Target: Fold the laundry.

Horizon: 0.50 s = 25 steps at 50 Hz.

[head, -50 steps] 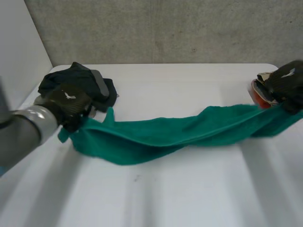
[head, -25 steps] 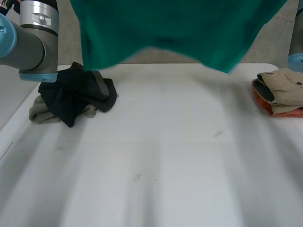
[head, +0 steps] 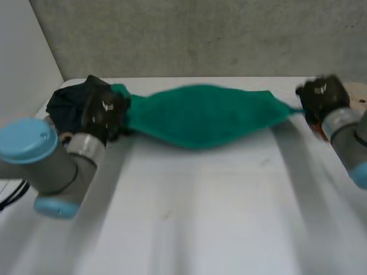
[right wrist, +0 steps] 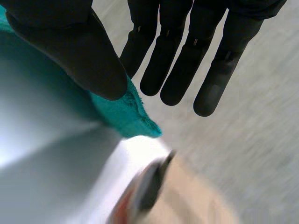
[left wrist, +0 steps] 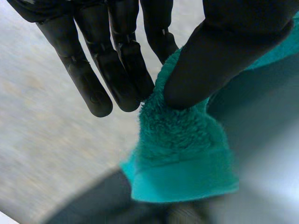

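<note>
Down from overhead now: fuzzy green terry towel (head: 200, 114) stretched over white table (head: 218, 217), ends pinched by left hand (head: 103, 112), right hand (head: 321, 94).

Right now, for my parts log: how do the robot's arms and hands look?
The left arm and right arm are grey cylinders with light-blue caps. The left hand and right hand are black, each with a small white mark and segmented fingers.

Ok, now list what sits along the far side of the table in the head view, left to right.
Dark clothes pile → left hand → green towel, stretched between both hands → right hand.
</note>
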{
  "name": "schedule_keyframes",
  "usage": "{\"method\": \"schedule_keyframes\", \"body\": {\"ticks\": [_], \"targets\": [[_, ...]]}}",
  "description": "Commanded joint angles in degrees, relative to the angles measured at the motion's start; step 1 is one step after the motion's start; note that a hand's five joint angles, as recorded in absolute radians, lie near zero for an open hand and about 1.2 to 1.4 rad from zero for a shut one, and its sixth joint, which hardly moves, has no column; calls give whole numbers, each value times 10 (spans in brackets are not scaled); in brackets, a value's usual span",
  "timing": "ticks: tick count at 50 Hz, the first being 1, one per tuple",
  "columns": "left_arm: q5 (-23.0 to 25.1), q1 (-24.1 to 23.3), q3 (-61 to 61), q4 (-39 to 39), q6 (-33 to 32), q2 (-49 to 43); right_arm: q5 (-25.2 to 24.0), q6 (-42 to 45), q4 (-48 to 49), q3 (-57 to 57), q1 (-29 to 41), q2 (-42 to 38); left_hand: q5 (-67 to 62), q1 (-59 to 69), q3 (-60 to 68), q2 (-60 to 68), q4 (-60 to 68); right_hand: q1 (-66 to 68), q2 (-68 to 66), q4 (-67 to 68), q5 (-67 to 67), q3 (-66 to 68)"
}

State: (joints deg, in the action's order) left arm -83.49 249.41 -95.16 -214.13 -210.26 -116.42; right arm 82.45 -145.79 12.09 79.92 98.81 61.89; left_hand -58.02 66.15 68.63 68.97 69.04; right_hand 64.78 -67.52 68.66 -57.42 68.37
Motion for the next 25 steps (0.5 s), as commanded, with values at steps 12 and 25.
{"method": "schedule_keyframes", "body": {"ticks": [12,25], "targets": [[22,-13,-144,612,-53,237,1,360,-378,262,-114,242,-120,138,114,110,110,152,-125,113,-126,116],[-18,-22,-37,423,-55,124,0,251,-189,184,-62,142,-120,138,114,110,110,152,-125,113,-126,116]]}}
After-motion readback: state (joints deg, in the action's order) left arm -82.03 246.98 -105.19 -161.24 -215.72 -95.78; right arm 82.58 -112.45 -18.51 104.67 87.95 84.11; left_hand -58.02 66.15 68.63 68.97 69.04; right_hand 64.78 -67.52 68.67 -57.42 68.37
